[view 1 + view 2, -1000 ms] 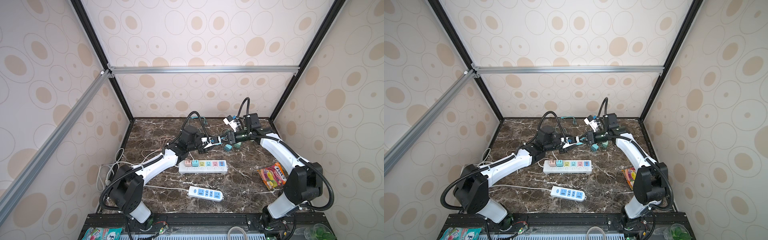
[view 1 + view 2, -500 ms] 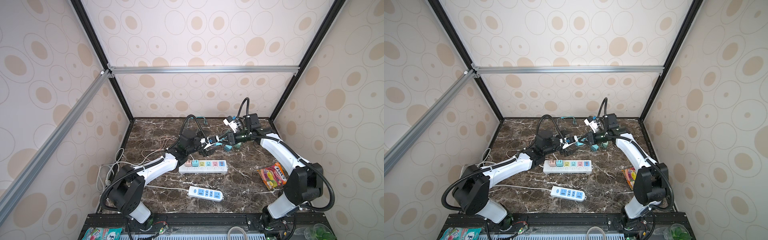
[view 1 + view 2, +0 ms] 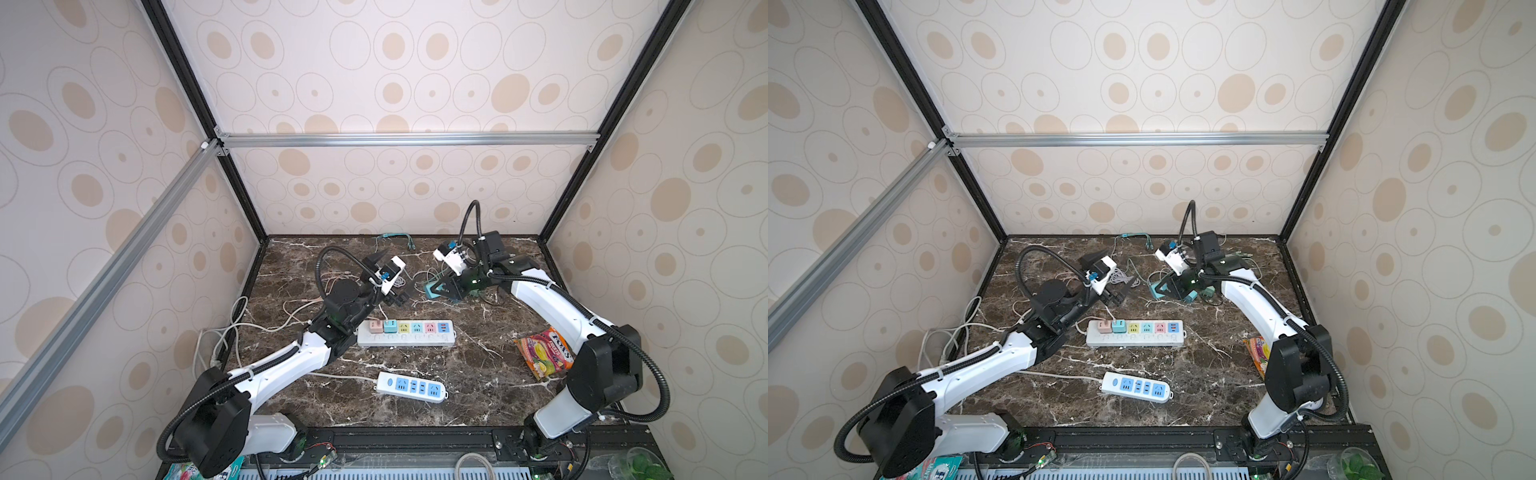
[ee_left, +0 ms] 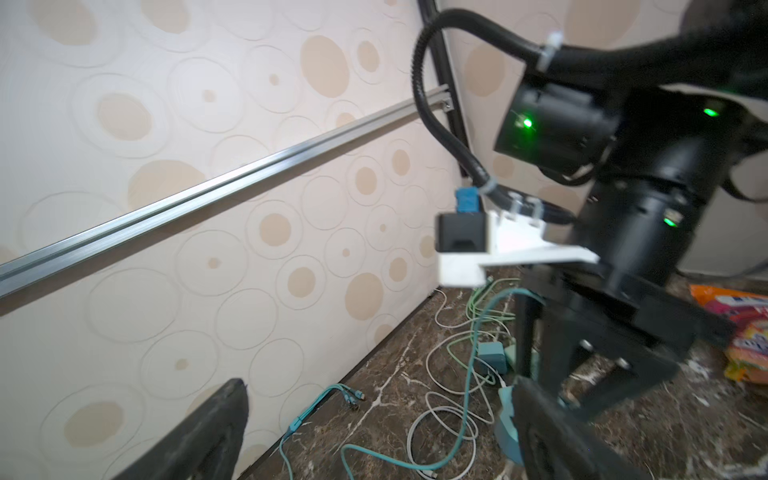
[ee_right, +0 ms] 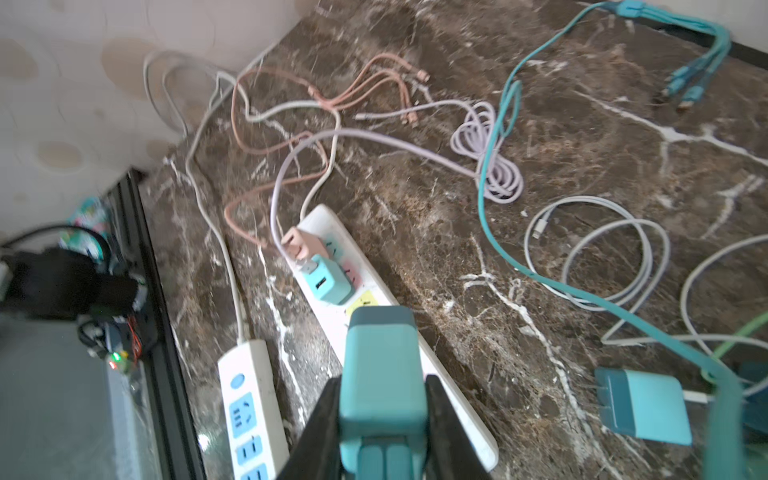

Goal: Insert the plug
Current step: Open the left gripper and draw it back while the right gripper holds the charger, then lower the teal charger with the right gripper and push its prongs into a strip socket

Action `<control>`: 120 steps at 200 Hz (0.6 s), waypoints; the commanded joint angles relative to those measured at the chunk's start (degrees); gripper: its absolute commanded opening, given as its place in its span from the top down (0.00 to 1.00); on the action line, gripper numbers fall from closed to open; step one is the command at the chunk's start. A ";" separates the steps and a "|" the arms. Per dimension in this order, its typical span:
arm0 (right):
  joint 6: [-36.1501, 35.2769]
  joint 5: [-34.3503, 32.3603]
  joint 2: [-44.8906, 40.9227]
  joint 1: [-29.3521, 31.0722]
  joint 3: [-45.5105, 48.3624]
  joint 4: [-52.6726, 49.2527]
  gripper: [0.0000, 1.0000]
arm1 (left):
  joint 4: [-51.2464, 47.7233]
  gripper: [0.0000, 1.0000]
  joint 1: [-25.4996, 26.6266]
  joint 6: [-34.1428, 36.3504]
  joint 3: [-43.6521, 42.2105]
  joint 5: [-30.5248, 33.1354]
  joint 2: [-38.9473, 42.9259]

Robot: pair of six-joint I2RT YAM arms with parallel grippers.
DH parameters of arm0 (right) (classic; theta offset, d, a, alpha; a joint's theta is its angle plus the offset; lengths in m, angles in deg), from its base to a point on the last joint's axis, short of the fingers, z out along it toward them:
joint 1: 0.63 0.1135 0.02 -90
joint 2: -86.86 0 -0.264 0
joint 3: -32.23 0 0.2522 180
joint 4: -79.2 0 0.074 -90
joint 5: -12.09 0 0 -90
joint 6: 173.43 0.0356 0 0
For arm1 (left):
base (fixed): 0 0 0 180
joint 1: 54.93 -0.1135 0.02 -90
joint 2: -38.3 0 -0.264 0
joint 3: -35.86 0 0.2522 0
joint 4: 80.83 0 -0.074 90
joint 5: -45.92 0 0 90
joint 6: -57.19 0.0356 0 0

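— What lies nearest us?
— A white power strip (image 3: 411, 386) with blue sockets, flat on the tabletop (image 3: 478, 399), its white lead running off to the left.
— And behind it?
— The pastel power strip (image 3: 405, 337), so we count two strips. It shows six coloured squares in a row. A pink charger (image 3: 376, 325) and a teal charger (image 3: 390, 325) sit on the two leftmost. To the right lies one snack packet (image 3: 544, 353), and we read "FOX'S" on it. That is the only writing we can make out.
— Our left gripper?
— The left gripper (image 3: 401, 293) hangs above the tabletop just beyond the pastel strip's left end. In the left wrist view its jaws stand spread wide, holding nothing.
— And the right?
— The right gripper (image 5: 382, 415) has its jaws partly closed, clamped on both sides of the teal plug (image 5: 380, 365). We see the plug held off the tabletop, beyond the pastel strip and to the right of the left gripper, apart from it.
— How many teal ones, then?
— Three that we can count in the right wrist view: the held plug, the one on the strip, and a loose teal charger (image 5: 642, 405) lying on the tabletop.
— Farthest back?
— A tangle of loose cables (image 5: 494, 166) in five colours: pink, lilac, white, teal, green.
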 commanded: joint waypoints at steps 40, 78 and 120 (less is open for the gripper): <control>-25.82 -13.65 9.80 11.54 -8.69 -18.40 1.00 | -6.48 0.02 -0.34 -16.32 -1.77 28.64 8.25; -28.38 -20.41 18.10 16.47 -14.68 -21.02 1.00 | -8.42 0.02 -0.98 -20.72 -5.42 37.99 11.19; -32.08 -23.34 24.88 18.37 -20.98 -21.66 1.00 | -10.04 0.02 -2.11 -25.58 -8.43 44.72 16.07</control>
